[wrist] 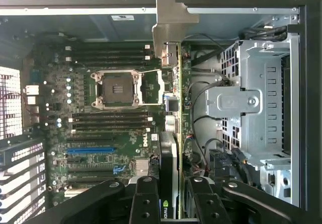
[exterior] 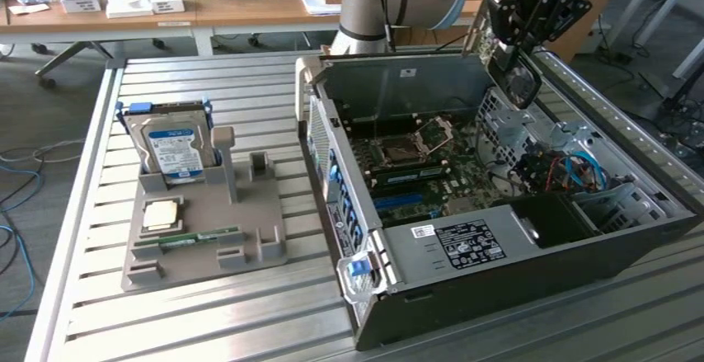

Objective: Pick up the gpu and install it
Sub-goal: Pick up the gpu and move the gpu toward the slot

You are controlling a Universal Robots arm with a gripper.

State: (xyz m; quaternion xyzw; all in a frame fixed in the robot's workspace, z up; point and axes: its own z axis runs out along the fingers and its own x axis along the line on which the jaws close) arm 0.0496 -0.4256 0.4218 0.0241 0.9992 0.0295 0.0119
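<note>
Pinches gpu (wrist: 168,156) edge-on in claw (wrist: 175,196), holds it over open computer case (exterior: 462,296), above motherboard (wrist: 100,148) just beside CPU socket (wrist: 116,89), silvery bracket end away from claw, well apart from hard drive (exterior: 174,152) and memory stick (exterior: 198,238) in grey holder (exterior: 247,213) on desk (exterior: 220,321).

robotics lab: slatted aluminium workbench (exterior: 220,312), opened pc case (exterior: 528,288), robot arm base (exterior: 385,3), cluttered wooden desks (exterior: 198,3) behind
</note>
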